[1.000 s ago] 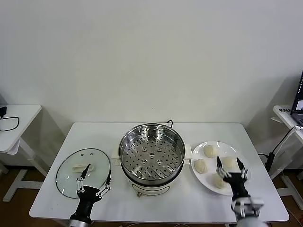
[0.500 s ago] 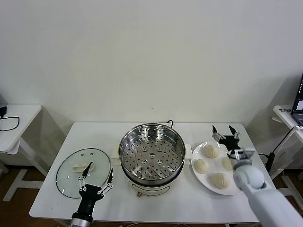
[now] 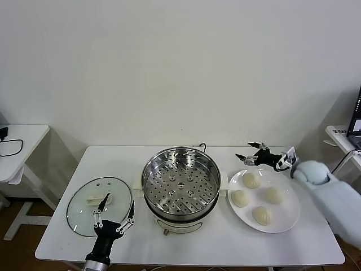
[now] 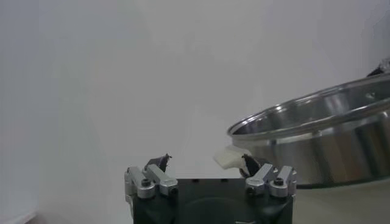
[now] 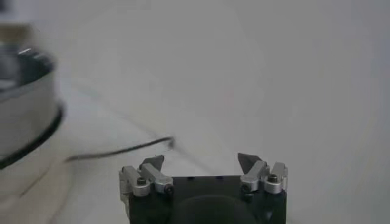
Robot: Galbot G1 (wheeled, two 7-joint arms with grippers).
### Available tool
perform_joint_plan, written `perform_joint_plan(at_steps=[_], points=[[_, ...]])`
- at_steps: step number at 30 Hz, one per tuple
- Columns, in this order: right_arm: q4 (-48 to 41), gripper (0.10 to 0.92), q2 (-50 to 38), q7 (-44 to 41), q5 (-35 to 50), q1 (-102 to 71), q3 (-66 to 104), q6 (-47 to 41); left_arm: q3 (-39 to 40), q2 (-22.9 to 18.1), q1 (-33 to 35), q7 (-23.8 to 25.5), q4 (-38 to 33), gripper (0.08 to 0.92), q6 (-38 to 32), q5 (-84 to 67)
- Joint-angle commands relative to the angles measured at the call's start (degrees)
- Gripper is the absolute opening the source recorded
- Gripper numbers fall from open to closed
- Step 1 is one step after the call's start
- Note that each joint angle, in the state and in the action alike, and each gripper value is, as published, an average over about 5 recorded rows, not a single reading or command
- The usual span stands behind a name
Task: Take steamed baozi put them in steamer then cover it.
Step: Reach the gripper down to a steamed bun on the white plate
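Left gripper [image 3: 114, 210] sits at the lower left of the head frame, near the bench's front edge, its fingers spread wide and holding nothing, the tips over the near rim of the cover [image 3: 99, 205], which lies flat on the bench [image 3: 186, 248] with its white handle up. Just right of the cover, in the middle of the frame, stands the steamer [image 3: 180, 184], uncovered, its perforated tray bare. To the right of the steamer, almost touching its side handle, the white plate [image 3: 285, 220] carries the four steamed baozi [image 3: 262, 214], set apart from one another, one nearest the front and three farther back. Beyond the plate, at the middle right of the frame, the right gripper [image 3: 254, 157] hangs above the bench's far side with its fingers pointing toward the steamer, spread wide and empty, clear of the buns. A black cord [image 3: 199, 147] shows behind the steamer
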Motion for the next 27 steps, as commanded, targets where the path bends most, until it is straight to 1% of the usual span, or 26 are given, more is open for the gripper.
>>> perform_joint_plan(at_steps=[1,5,7,11,17,27], points=[[-10.3,0.823,-1.2,-33.3,-17.2,21.0,-17.9,-1.5,0.1,-0.1,0.0,-0.1,0.3,0.823,0.1,0.0],[-11.8,0.823,1.4,-38.7,-26.4,26.3,-22.8,0.4,0.1,-0.3,0.1,-0.2,0.3,0.823,0.1,0.0],[-12.3,0.823,2.7,-39.3,-29.7,27.9,-24.6,1.4,0.0,-0.4,0.1,-0.3,0.3,0.823,0.0,0.0],[-14.4,0.823,5.5,-37.5,-34.6,29.1,-27.1,3.3,-0.1,-0.5,0.2,-0.4,0.4,0.823,-0.1,0.0],[-17.5,0.823,8.2,-34.3,-38.1,27.3,-27.7,5.0,-0.2,-0.5,0.4,-0.5,0.4,0.823,-0.2,0.0],[-20.8,0.823,11.1,-29.3,-41.4,22.9,-25.1,6.9,-0.1,-0.6,0.4,-0.7,0.6,0.823,-0.1,0.0]])
